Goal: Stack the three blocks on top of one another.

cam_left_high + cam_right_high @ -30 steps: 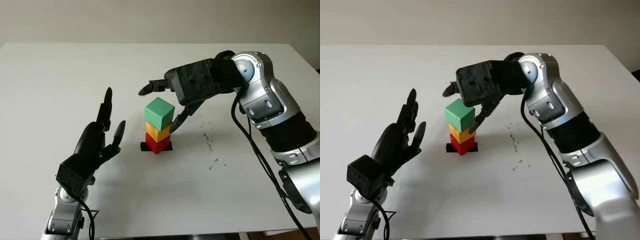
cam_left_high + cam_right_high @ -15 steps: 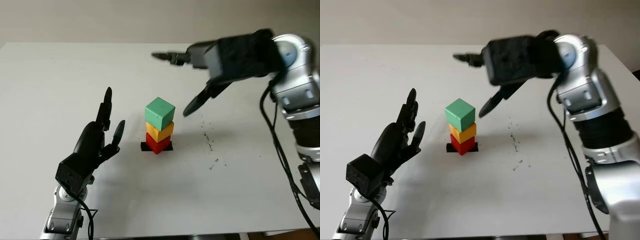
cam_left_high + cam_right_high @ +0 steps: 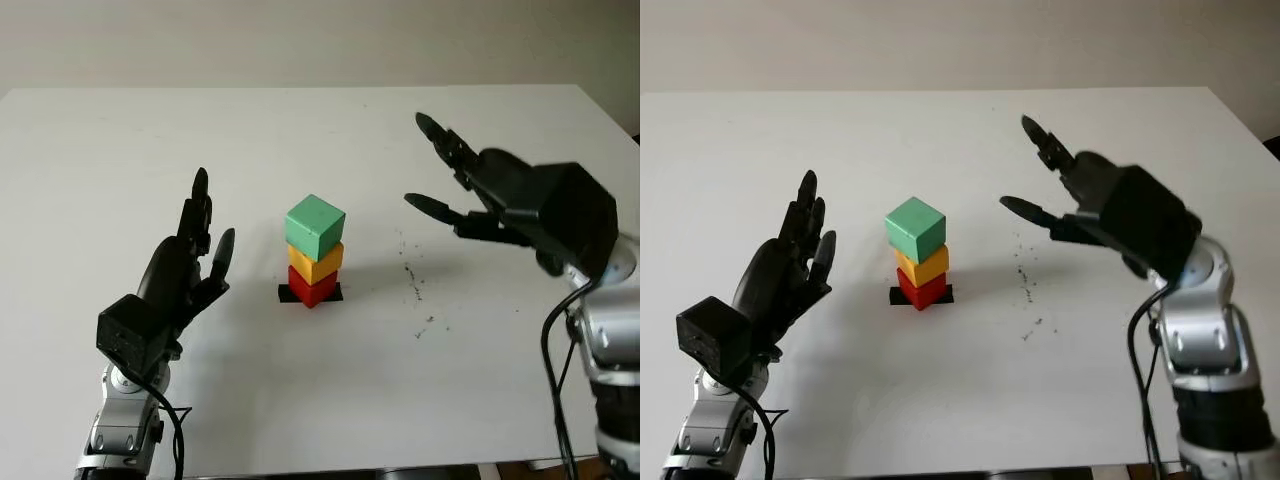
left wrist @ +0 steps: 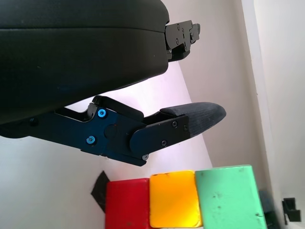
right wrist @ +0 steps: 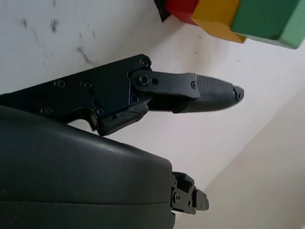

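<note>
On the white table (image 3: 120, 150) stands a finished tower of three blocks: the red block (image 3: 313, 287) at the bottom on a small black marker (image 3: 286, 294), the yellow block (image 3: 318, 263) on top of it, and the green block (image 3: 315, 225) on top of that, turned a little off square from the two beneath. No writing or label can be read on any of them. The left hand (image 3: 185, 270) is raised to the left of the tower, apart from it, fingers uncurled and holding nothing. The right hand (image 3: 500, 195) hangs above the table well to the right of the tower — also holding nothing, fingers extended toward the blocks. A few dark specks (image 3: 412, 280) mark the table between the tower and the right hand.
</note>
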